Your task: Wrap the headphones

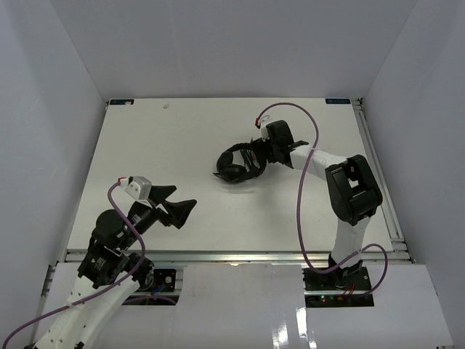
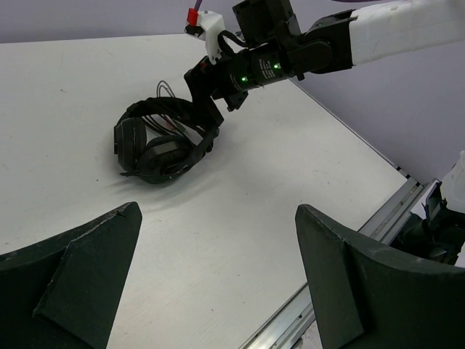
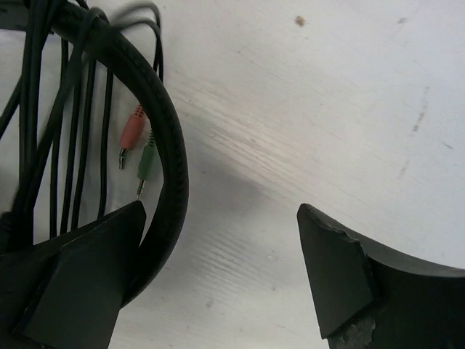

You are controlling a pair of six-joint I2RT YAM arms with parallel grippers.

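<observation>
Lab booth (white walls [image 1: 73, 58], table [image 1: 160, 160])

Noted headphones [image 2: 163, 153] lying well in from the table's [image 2: 290, 174] right edge, cord bunched across headband. Found right gripper [image 2: 208, 109] at that headband. Recorded left gripper [image 2: 218, 211] spread wide.

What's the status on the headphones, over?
Left gripper open, empty. Right gripper open beside headband. Headphones on table, cord bunched across them. Nothing in the way.

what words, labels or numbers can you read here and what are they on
None can be read.
left teal tag on the far edge of the table: too small to read.
right teal tag there: too small to read.
headphones: no brand or marking shows.
</observation>
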